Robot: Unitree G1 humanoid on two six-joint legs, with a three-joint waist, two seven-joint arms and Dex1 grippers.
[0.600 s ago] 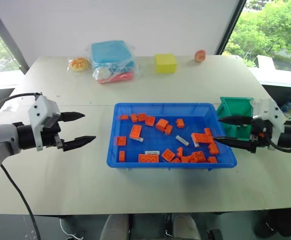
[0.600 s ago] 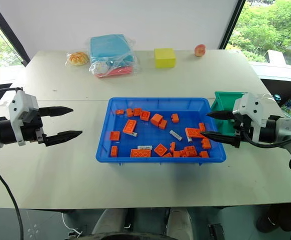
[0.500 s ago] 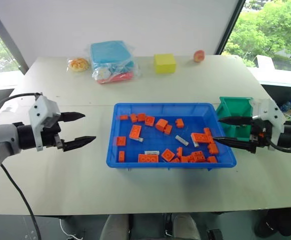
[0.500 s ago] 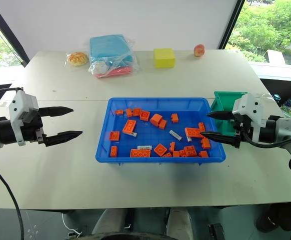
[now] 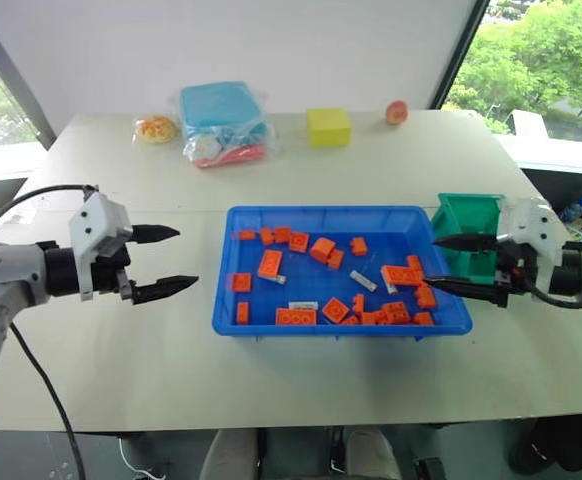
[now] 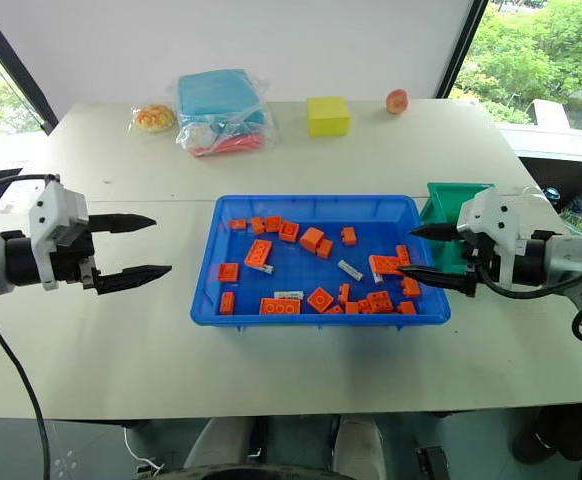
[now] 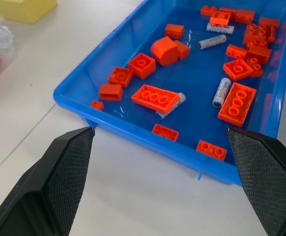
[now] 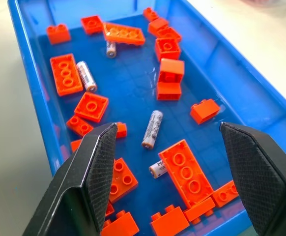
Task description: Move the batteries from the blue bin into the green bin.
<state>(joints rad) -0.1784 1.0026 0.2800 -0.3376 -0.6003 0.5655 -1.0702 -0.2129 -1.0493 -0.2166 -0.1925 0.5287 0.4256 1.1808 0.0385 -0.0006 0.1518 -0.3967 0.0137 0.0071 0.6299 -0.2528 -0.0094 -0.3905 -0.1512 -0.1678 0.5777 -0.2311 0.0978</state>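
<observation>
Right wrist view: small silver-grey cylindrical batteries (image 8: 152,129) lie flat among orange toy bricks (image 8: 185,172) in the shallow bright-blue plastic bin (image 8: 241,88), long axes differing. Left gripper (image 5: 171,262) and right gripper (image 5: 434,262) gape wide, empty.

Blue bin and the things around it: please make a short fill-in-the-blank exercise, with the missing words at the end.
1. The batteries lie in the blue bin among orange toy ____.
2. The green bin stands at the blue bin's ____ end.
3. The fingers of the left gripper and of the right gripper are ____ and hold nothing.

Missing words: bricks; right; open
</observation>
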